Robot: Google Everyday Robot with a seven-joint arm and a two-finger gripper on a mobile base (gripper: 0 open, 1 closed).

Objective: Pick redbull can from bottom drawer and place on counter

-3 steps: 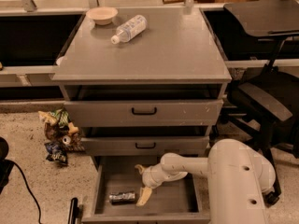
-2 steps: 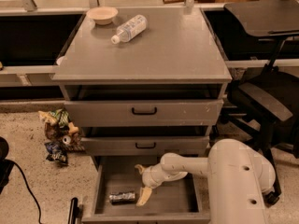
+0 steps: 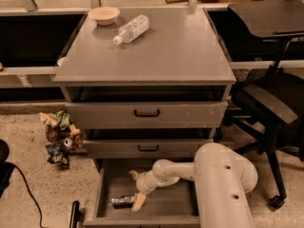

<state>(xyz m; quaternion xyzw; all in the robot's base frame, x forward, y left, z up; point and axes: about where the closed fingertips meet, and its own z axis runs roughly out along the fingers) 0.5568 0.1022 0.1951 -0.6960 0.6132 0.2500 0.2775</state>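
Note:
The redbull can (image 3: 122, 201) lies on its side on the floor of the open bottom drawer (image 3: 166, 208), near the front left. My gripper (image 3: 136, 189) reaches down into the drawer from the right, open, with cream fingertips (image 3: 138, 203) spread front to back. The front fingertip is right beside the can's right end; the can is not between the fingers. The counter (image 3: 161, 56) is the grey top of the cabinet above.
A clear plastic bottle (image 3: 130, 29) lies on the counter with a cream bowl (image 3: 104, 15) behind it. Two drawers with black handles (image 3: 146, 113) sit above. A black office chair (image 3: 266, 103) stands on the right. Snack bags (image 3: 59, 134) lie on the floor on the left.
My gripper has shifted a little to the left, closer to the can. The can has not moved.

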